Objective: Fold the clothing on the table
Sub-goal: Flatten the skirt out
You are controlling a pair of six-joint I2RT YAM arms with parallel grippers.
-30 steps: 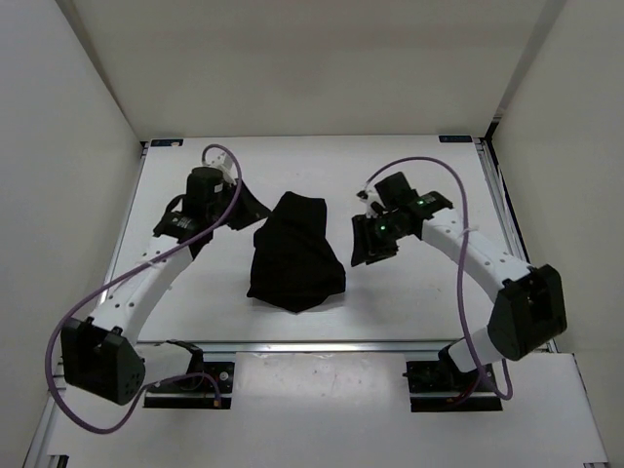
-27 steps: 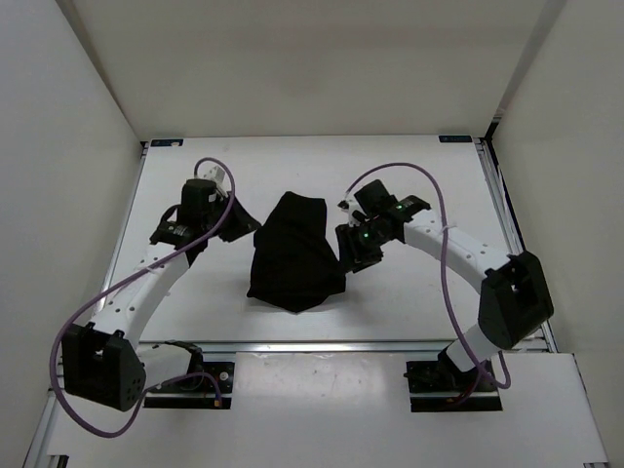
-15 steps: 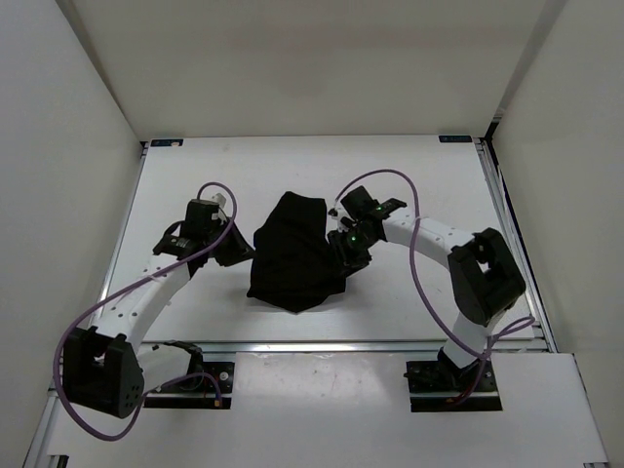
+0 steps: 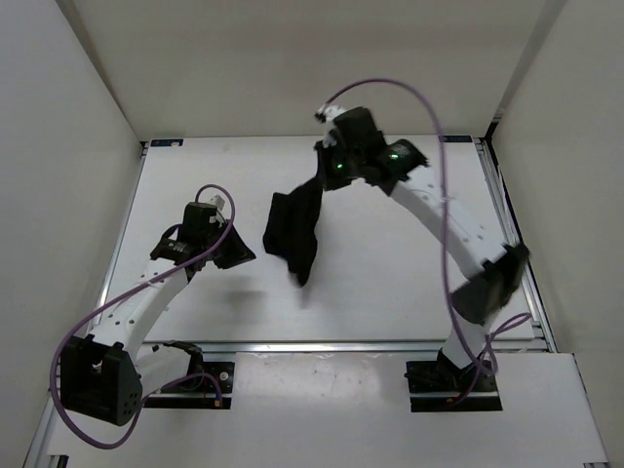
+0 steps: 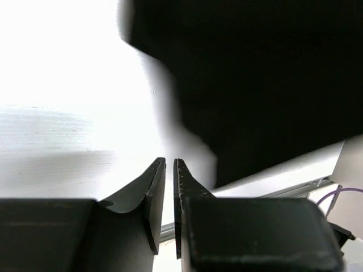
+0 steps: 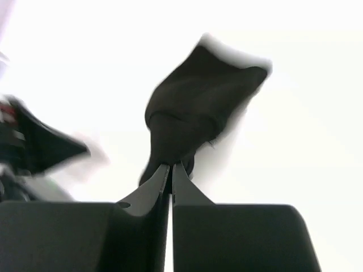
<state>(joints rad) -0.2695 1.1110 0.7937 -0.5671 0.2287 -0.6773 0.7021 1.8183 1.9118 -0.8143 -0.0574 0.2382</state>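
The right gripper (image 4: 330, 174) has just closed on the clothing (image 4: 292, 232) and lifted it. The cloth now hangs bunched below its fingers, mostly off the table (image 4: 390, 283). The left gripper (image 4: 240, 255), narrow and empty, sits beside it. It probably needs spreading before any fold.

From above the light is bright, even and diffuse, seemingly from overhead. The table (image 4: 390, 292) reads clean white without glare, and the clothing (image 4: 292, 229) casts only a faint, soft shadow (image 4: 304, 294) on its near side. Both wrist views are overexposed: the table burns out to blank white in the right one, and the clothing is a detail-less black mass in the left one. Motion blur smears its edges in the right wrist view; the left wrist view shows its outline soft and unfocused.
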